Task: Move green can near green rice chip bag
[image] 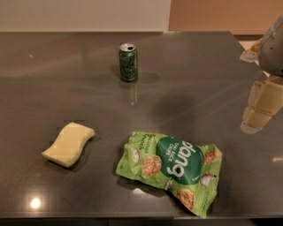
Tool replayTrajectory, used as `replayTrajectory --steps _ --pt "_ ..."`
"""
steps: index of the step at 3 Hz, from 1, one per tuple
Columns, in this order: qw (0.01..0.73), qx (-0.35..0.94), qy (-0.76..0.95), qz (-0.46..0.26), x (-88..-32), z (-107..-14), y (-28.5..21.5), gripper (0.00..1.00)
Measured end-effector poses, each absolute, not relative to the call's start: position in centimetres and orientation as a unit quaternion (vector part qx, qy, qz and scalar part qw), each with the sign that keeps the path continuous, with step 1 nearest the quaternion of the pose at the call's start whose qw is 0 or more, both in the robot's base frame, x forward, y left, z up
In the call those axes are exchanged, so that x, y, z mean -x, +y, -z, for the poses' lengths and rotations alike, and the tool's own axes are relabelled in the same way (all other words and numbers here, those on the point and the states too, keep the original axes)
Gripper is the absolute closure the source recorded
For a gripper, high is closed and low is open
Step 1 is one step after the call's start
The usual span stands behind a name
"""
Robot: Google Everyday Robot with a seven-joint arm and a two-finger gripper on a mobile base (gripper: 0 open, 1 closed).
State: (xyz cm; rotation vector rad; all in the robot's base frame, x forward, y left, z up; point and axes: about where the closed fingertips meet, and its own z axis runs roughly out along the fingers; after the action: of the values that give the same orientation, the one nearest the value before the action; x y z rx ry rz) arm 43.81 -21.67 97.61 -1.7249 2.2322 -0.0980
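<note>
Logging from my remote station, one camera view.

1. Gripper (260,106): pale cream blocks under a grey arm (274,44), at the right edge of view and partly cut off by it. It hangs over the right side of the table (212,66). It is spread fully open. It grips neither can nor bag; both sit well apart from it.

2. Table: dark grey, glossy, filling most of the view. It carries soft reflections and one bright spot of light near the front left corner.

3. Room: a wall (84,13) runs behind the far edge, pale on the left and orange-tan on the right.

4. Can (128,62): dark green, standing upright on the far middle of the table. Its long axis is vertical and its silver top points up. Pale script faces my camera. It is well apart from the bag, which lies nearer the front and a little to the right.

5. Bag (170,170): lime green, crinkled, lying flat near the front edge, right of centre. Its long axis runs left to right, dipping toward the front right. The "dang" circle reads sideways to me.

6. Sponge (68,144): pale yellow, flat on the front left, apart from the bag.
</note>
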Motion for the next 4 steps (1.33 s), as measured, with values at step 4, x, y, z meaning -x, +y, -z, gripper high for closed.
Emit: replayTrajectory --steps 4 --pt "0.213 0.583 0.783 -0.038 -53.6 -96.3 -16.4 0.00"
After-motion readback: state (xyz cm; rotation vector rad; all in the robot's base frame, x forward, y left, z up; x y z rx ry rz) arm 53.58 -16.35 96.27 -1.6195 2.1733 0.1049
